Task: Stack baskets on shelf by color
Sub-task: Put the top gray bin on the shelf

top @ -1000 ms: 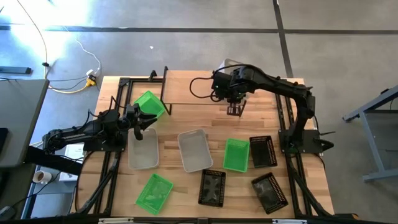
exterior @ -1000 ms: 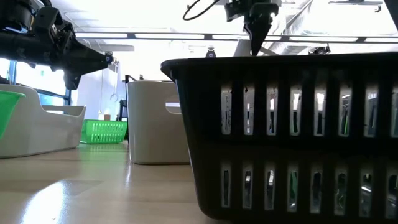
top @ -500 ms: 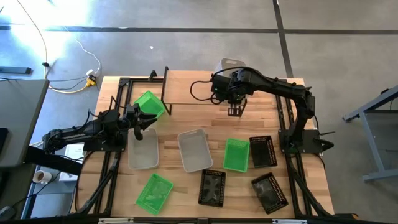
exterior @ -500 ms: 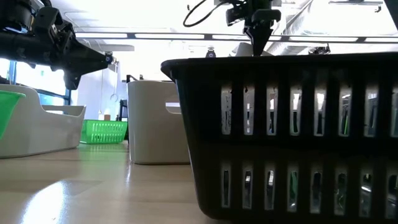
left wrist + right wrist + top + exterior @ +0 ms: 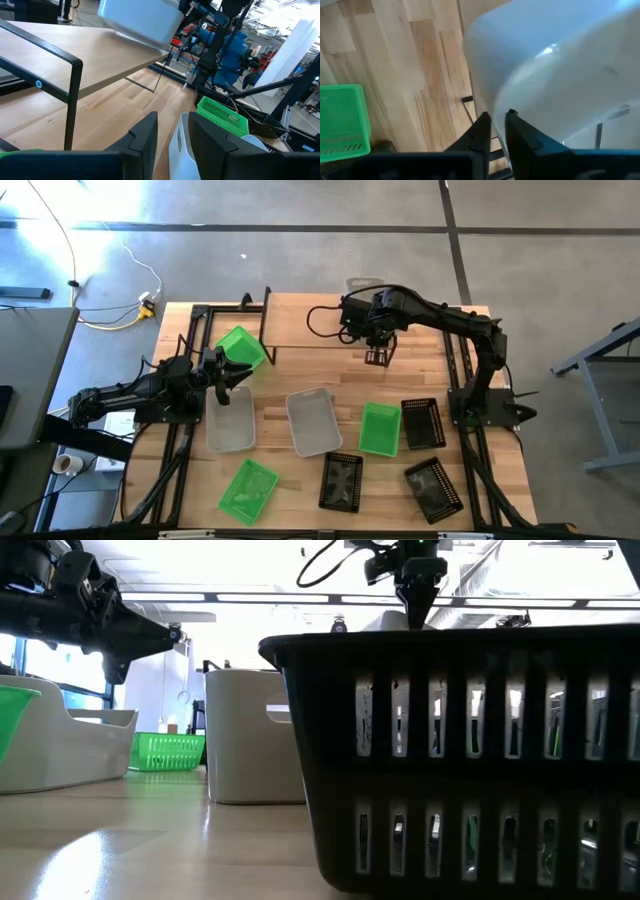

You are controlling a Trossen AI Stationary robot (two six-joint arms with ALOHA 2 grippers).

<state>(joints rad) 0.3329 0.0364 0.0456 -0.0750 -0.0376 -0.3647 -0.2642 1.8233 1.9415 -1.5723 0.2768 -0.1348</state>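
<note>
Your right pincer [image 5: 377,357] hangs over the shelf [image 5: 300,320], a light-wood board on thin black legs at the worktop's [image 5: 300,510] 12 o'clock edge. Its fingers [image 5: 481,131] stand a sliver apart with nothing between them. The pale grey basket [image 5: 362,283] lies at 12 o'clock of that pincer, at the shelf's far edge, and from above it is mostly hidden under the arm. The right wrist view shows it as a smeared pale bulk just past the fingertips. The left wrist view shows it atop the board, smeared there too.

Your left pincer [image 5: 225,375] waits at 9 o'clock, fingers apart, above a second grey basket [image 5: 230,425]. A green basket [image 5: 240,345] sits just beside it at 12. Only the high view shows you all six other baskets, spread across the 6 o'clock half. The low view is mostly filled by one black basket [image 5: 450,760].
</note>
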